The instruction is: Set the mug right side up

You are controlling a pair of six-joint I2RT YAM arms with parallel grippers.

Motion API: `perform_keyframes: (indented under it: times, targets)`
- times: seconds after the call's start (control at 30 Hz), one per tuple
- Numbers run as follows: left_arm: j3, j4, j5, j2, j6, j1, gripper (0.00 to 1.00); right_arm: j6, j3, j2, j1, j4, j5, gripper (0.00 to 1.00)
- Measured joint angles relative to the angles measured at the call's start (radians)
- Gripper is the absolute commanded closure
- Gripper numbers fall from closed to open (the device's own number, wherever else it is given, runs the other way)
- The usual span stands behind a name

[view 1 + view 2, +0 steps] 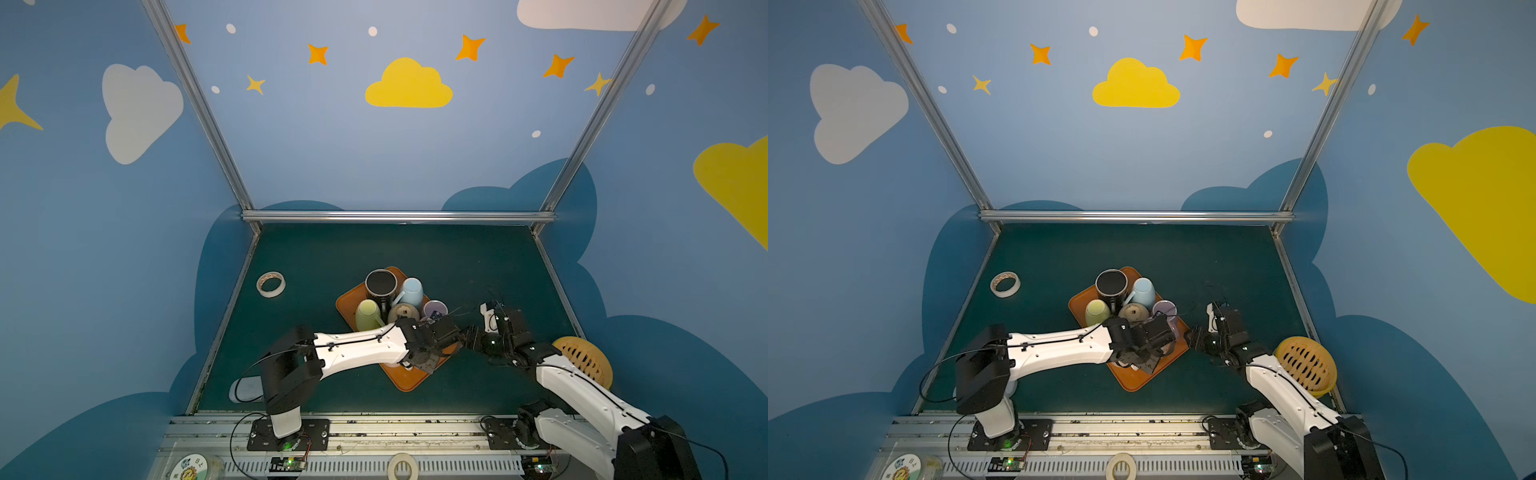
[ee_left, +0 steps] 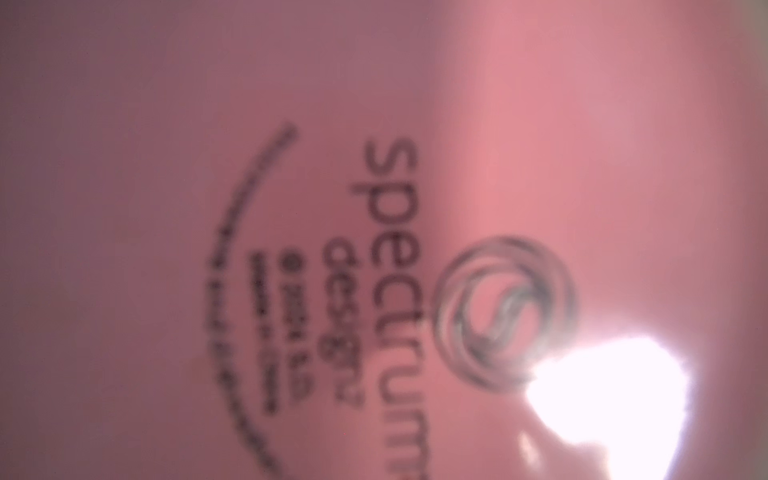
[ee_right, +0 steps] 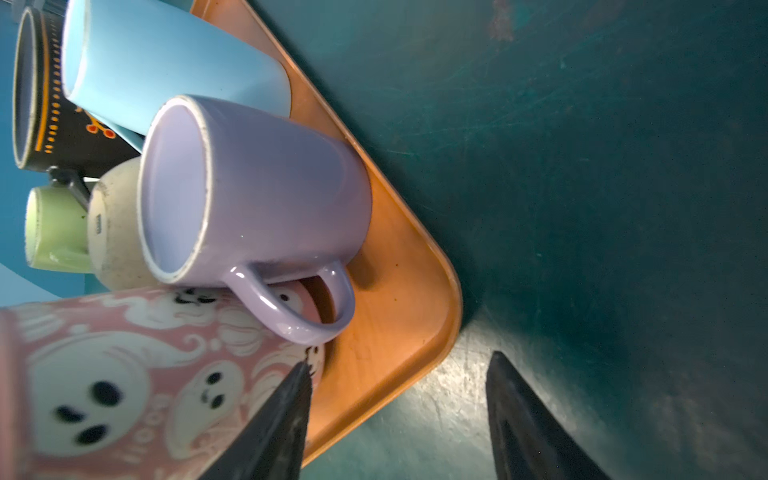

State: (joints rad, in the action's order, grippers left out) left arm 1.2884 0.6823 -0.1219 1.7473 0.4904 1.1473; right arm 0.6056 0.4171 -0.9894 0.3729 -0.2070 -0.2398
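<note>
Blue walls [image 1: 332,158] painted with clouds and stars enclose a dark green surface [image 1: 457,257]. The pink mug [image 3: 124,374] sits bottom up at the near corner of the orange tray [image 1: 405,384], beside a purple mug [image 3: 257,187]. The left claw [image 1: 419,357] above it hides its fingers, so its grip cannot be told; the left wrist view is only the mug's blurred base. The right claw [image 3: 401,361] is spread beside the tray.

Left arm [image 1: 357,349] and right arm [image 1: 582,388] inward, right fingers [image 3: 523,424] apart.
</note>
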Motion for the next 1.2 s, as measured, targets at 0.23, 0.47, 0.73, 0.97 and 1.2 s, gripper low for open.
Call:
perform_keyframes:
  times: [0.23,0.47,0.73,0.97,1.2]
  targets:
    - [-0.047,-0.039,0.032,-0.067,0.002,-0.030,0.96,0.000,0.024,0.000,-0.005,-0.002,-0.017,0.38]
    - [-0.120,-0.109,0.093,-0.140,0.011,-0.067,0.96,0.000,0.025,0.005,-0.005,-0.015,-0.025,0.38]
    - [-0.142,-0.153,0.155,-0.265,0.030,-0.120,0.96,-0.002,0.025,0.048,-0.006,-0.012,-0.079,0.38]
    - [-0.177,-0.199,0.189,-0.325,0.045,-0.156,0.96,-0.002,0.025,0.111,-0.010,-0.006,-0.124,0.37]
    - [-0.199,-0.230,0.219,-0.363,0.050,-0.206,0.96,0.000,0.025,0.133,-0.011,0.009,-0.157,0.37]
